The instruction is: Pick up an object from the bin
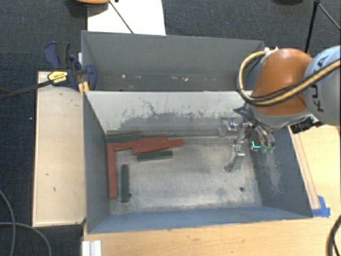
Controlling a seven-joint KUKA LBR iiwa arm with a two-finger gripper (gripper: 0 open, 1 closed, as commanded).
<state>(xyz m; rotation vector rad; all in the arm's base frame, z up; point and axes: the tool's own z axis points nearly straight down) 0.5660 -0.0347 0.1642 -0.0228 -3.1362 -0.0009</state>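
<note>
Grey, scuffed bin (176, 185) floor lies bare under your pincer (233, 165), which hangs low on the right side, near the right wall. I cannot tell whether it is released or clenched, and nothing shows in its grip. Everything worth picking lies well apart from it, at the left. A red bar (152, 143) has a dark green bar (155, 155) just beside it, and both long axes run across the bin, left to right. A longer red bar (112, 172) lies along the left wall, pointing front to back, with a short dark green bar (124, 183) parallel beside it. To do this step well, I judge you should carry the pincer leftward over the cross-lying red bar. Turn it to close across that bar's short width, not along its length. The wall-hugging bar looks harder to get round.
</note>
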